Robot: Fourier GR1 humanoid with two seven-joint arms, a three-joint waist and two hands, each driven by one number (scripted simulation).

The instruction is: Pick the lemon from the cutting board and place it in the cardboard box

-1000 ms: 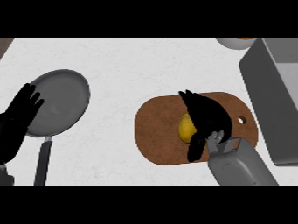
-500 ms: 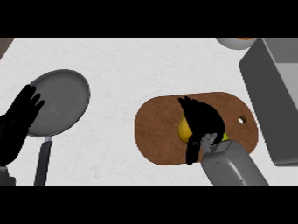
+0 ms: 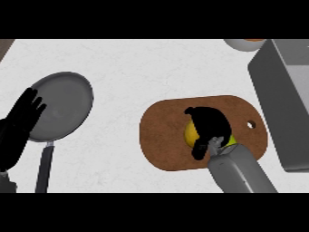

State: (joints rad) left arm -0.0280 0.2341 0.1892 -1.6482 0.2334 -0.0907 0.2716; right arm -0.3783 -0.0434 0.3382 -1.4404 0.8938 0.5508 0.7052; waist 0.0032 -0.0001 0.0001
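- We see our right hand (image 3: 209,122) with fingers curled over the lemon (image 3: 192,132) on the board (image 3: 165,136).
- Our left hand (image 3: 15,129) rests with fingers straight, beside the pan (image 3: 66,102).

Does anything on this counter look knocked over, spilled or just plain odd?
Nothing stands out. The frying pan lies flat, the cutting board sits level, and the right robot hand covers the lemon on it. No spills show.
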